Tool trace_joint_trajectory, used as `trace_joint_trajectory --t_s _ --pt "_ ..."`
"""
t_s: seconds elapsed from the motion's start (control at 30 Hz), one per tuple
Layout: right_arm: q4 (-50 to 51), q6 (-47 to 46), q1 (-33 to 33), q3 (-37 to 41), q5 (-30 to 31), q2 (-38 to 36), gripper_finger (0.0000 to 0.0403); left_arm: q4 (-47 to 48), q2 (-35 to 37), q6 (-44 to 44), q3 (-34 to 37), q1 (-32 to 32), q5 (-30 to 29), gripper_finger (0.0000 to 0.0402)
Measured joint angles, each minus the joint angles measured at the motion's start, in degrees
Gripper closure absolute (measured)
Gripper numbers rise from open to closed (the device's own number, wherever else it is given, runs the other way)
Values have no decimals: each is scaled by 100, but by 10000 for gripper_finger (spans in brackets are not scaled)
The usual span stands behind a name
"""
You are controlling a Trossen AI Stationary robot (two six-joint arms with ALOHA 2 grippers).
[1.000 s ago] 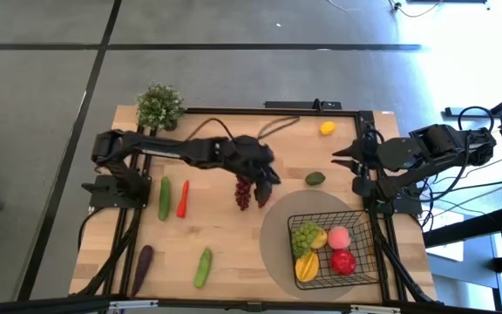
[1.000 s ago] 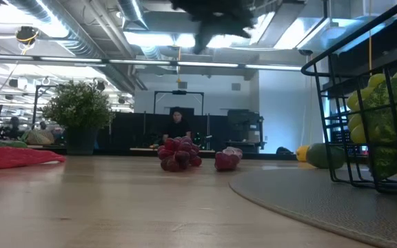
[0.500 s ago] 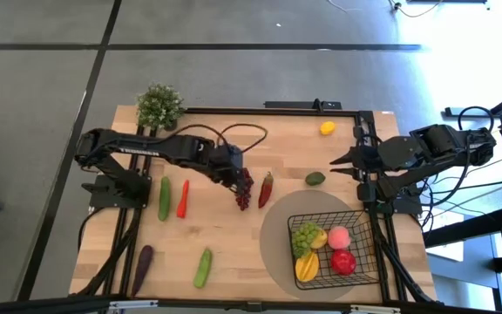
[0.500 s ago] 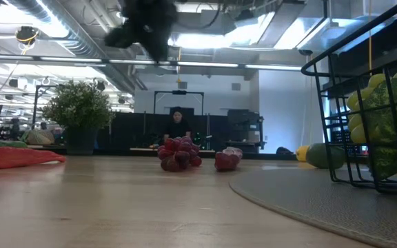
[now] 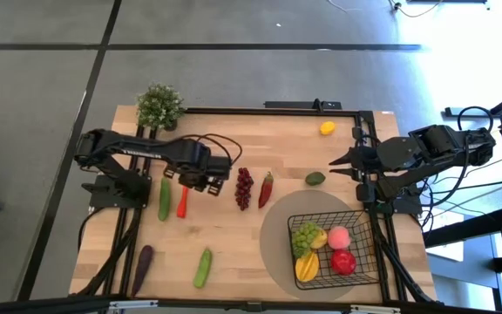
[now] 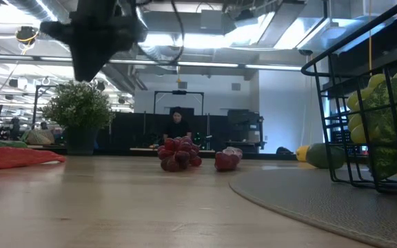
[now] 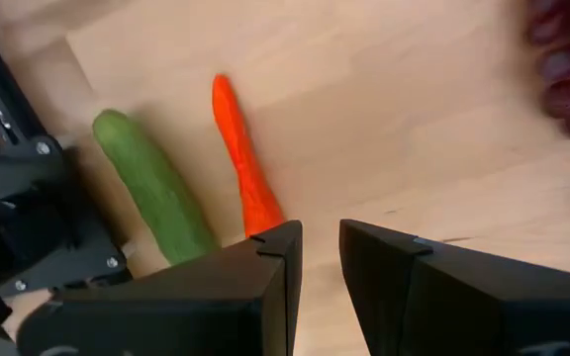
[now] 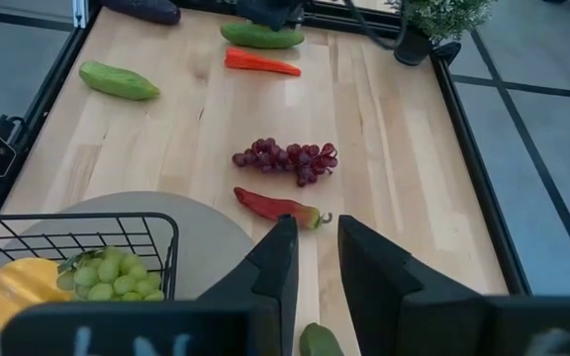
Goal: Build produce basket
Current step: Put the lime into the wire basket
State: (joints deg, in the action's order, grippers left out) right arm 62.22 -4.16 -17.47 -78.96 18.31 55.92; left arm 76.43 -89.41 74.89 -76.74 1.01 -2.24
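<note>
Left fingers (image 7: 320, 259) nearly shut, empty | tapered orange carrot (image 7: 244, 170) beside

Black wire-mesh basket (image 5: 357, 228) sits on a round grey mat, holding green grapes (image 5: 306, 235), pink peach (image 5: 338, 237), red apple (image 5: 343, 262) and yellow fruit (image 5: 306, 266). Dark red grapes (image 5: 244, 187) and red chili (image 5: 266, 188) lie side by side on the wooden table.

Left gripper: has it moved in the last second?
Yes. The left gripper has pulled back from beyond the dark grapes, away from the basket, and now hangs by the carrot.
</note>
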Motion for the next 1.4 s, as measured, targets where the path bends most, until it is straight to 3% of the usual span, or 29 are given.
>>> trace_joint_trajectory --t_s 0.17,0.4,0.67,0.9,1.03,1.23,1.4 --pt "-2 9 0 0 -65 0 334 -34 -2 -36 671 -111 369 341" --pt "110 -77 0 0 -830 0 334 -616 -9 -162 1468 -229 643 341" --pt "422 -1043 4 0 204 0 334 -1725 -9 -597 1385 -229 431 341" --pt "534 -1276 6 0 303 29 334 -3065 -9 -1825 1084 -256 182 341" --pt "793 -1942 11 0 308 33 334 -3900 -7 -3095 1078 -437 192 341" --pt "1072 -2733 383 0 321 78 334 -4945 -7 -4709 1078 -962 742 341" --pt "1264 -2844 950 0 277 211 334 -5598 -9 -6019 1078 -1252 995 341"
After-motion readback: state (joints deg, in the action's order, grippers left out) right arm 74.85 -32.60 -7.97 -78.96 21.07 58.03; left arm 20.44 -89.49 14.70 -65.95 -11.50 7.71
